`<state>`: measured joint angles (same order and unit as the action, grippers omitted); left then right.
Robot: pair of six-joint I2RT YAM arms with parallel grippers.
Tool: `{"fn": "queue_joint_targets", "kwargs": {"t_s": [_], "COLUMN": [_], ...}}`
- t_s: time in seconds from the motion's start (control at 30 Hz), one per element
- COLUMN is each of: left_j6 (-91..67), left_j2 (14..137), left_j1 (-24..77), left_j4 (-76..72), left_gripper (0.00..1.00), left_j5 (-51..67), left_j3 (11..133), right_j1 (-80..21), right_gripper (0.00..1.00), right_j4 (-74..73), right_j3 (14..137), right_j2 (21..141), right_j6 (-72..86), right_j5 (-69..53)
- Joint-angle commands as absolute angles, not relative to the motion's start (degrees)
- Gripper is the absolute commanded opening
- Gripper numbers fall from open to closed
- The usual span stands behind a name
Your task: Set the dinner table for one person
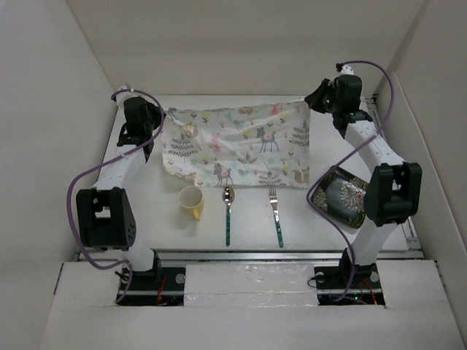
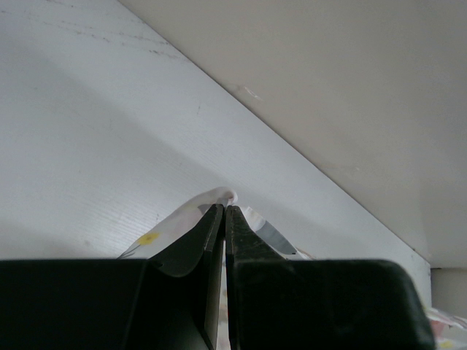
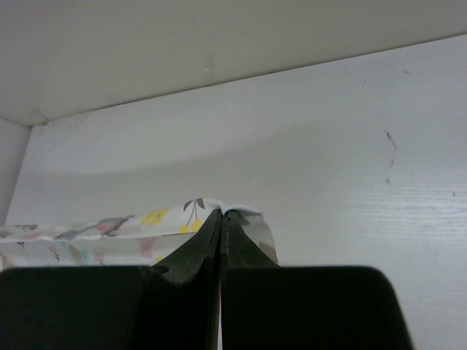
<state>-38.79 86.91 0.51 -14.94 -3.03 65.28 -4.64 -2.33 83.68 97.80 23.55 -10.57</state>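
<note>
Cloth mat is pinched at two corners by left hand and right hand.

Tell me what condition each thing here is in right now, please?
cloth mat, far corners pinched, near edge rumpled.
left gripper, shut on a mat corner.
right gripper, shut on the other corner.
mug, upright, empty.
spoon, lying flat, bowl pointing away.
fork, lying flat, tines pointing away.
plate, empty, partly hidden by right arm.
</note>
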Motion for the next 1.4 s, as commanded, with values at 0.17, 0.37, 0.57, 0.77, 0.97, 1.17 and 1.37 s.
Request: {"fn": "queue_joint_targets", "kwargs": {"t_s": [0.17,0.37,0.57,0.77,0.97,1.17,1.37], "left_j6": [-37.00,-36.74,-36.39,-35.76,-33.76,-30.41,-30.58], "left_j2": [115.08,126.18,124.38,111.20,108.63,112.06,116.27], "left_j1": [0.00,0.00,0.00,-0.53,-2.29,-2.29,-2.29], "left_j4": [-8.45,-3.53,-3.86,-11.31,-4.51,1.93,2.72], "left_gripper": [0.00,0.40,0.85,0.47,0.12,0.54,0.56], "left_j5": [2.89,4.12,2.20,-4.03,-6.49,-6.24,-4.23], "left_j3": [97.25,105.79,105.84,88.63,80.33,81.04,82.97], "right_j1": [-4.74,-4.75,-4.75,-6.50,-10.01,-9.49,-10.55], "right_gripper": [0.00,0.63,0.89,0.21,0.00,0.45,0.51], "right_j4": [-5.44,-10.98,-8.80,3.91,5.02,2.73,0.35], "right_j3": [113.97,127.25,120.01,87.41,70.16,66.88,68.20], "right_j2": [123.11,134.03,127.20,106.55,98.45,99.84,103.36], "right_j6": [23.82,23.64,22.86,20.65,20.48,20.83,20.65], "right_j5": [-8.37,-4.75,-3.26,-2.99,-1.50,-3.42,-1.14]}}
